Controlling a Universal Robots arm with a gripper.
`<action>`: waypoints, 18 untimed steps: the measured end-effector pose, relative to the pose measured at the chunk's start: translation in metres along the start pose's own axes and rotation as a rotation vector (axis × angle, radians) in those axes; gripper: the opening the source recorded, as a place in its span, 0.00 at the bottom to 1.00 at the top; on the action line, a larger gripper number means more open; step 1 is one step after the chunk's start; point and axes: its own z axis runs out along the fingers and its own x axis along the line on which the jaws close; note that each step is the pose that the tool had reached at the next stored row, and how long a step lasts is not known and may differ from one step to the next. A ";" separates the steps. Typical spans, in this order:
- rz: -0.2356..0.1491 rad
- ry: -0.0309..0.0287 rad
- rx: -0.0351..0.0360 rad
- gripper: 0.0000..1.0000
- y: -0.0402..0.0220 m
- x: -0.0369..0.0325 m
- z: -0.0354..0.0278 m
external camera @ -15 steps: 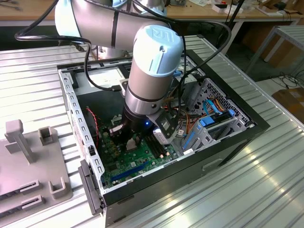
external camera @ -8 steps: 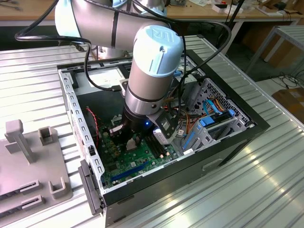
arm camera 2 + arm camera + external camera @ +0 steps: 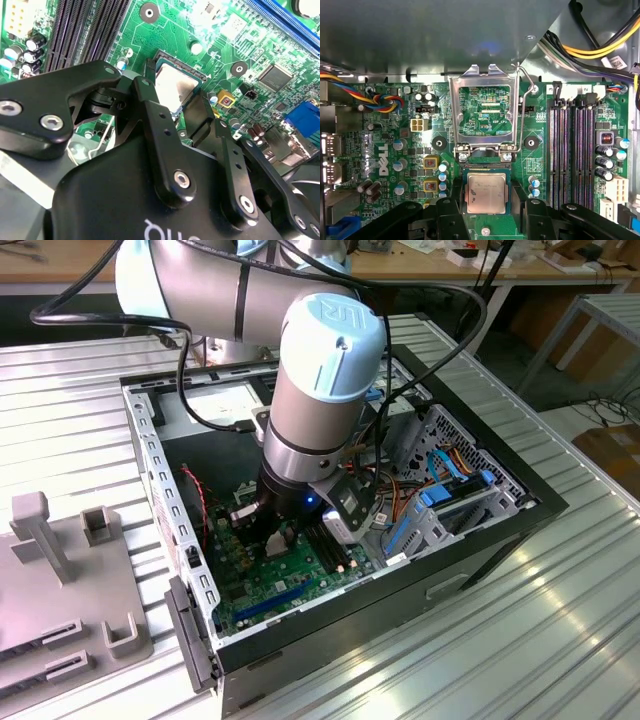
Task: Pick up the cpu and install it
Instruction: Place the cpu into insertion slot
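I see cpu (image 3: 486,194) lying flat in socket on green board (image 3: 385,125); metal frame (image 3: 485,75) flipped up beside it; my tool (image 3: 486,185) closed, fingers (image 3: 456,196) either side, gripping cpu.

Dull brushed-metal cpu (image 3: 486,193), matt-black claw (image 3: 197,107)

The motherboard (image 3: 395,145) is bright green, laced with fine pale lines. The cpu (image 3: 486,193) is dull silvery-grey — the metal frame (image 3: 454,110) a shinier silver. The memory slots (image 3: 570,155) and the gripper (image 3: 175,112) are black. A wire bundle (image 3: 382,100) twists red, blue, yellow and orange. The arm (image 3: 310,410) is silver-grey with a pale blue cap (image 3: 335,325); the table (image 3: 560,620) is silver, ribbed in stripes.
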 end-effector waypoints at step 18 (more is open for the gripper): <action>-0.009 0.0003 -0.0001 0.47 0.0006 0.0002 0.0010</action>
